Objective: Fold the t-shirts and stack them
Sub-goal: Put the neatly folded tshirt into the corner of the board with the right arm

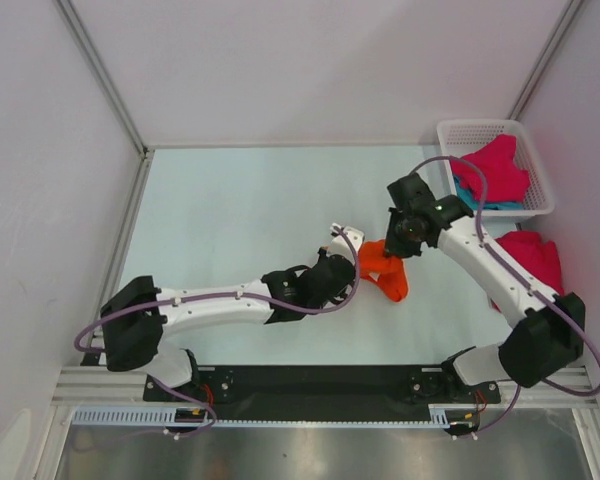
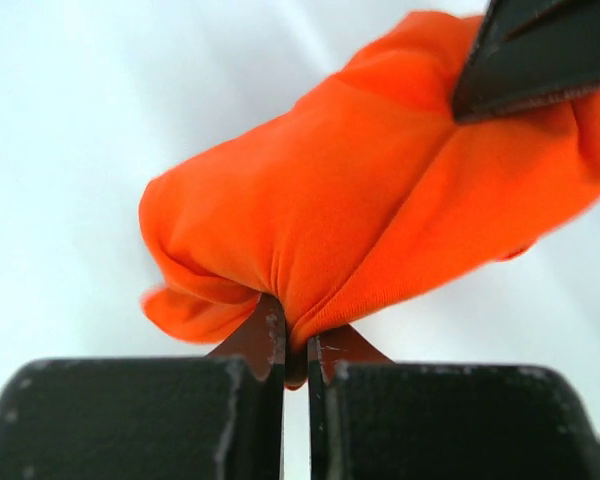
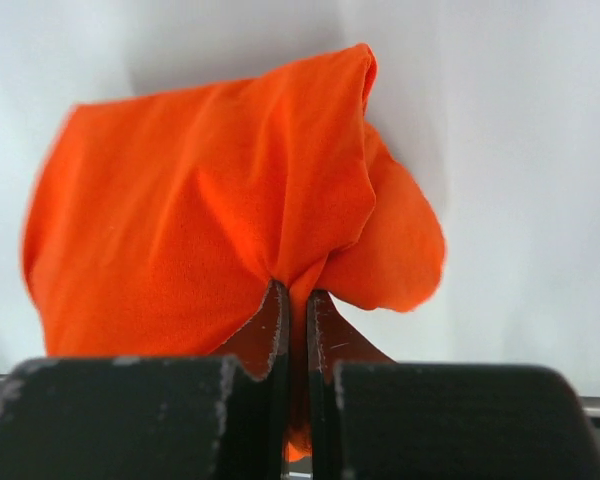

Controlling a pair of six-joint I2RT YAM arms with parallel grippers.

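A bunched orange t-shirt [image 1: 390, 272] hangs between both grippers near the table's middle right. My left gripper [image 1: 357, 266] is shut on a fold of the orange t-shirt [image 2: 360, 200], pinched between its fingertips [image 2: 268, 340]. From the other side my right gripper [image 1: 388, 252] is shut on another fold of the same orange t-shirt [image 3: 200, 210]. A magenta-red t-shirt [image 1: 500, 170] lies in the white mesh basket [image 1: 538, 190] over a teal t-shirt [image 1: 472, 200]. A second magenta-red t-shirt [image 1: 532, 258] lies on the table at the right edge.
The white basket stands at the back right corner. Grey walls and metal frame posts [image 1: 100, 70] enclose the pale table [image 1: 240, 210]. The arms' bases sit on a black rail [image 1: 320, 382] at the near edge.
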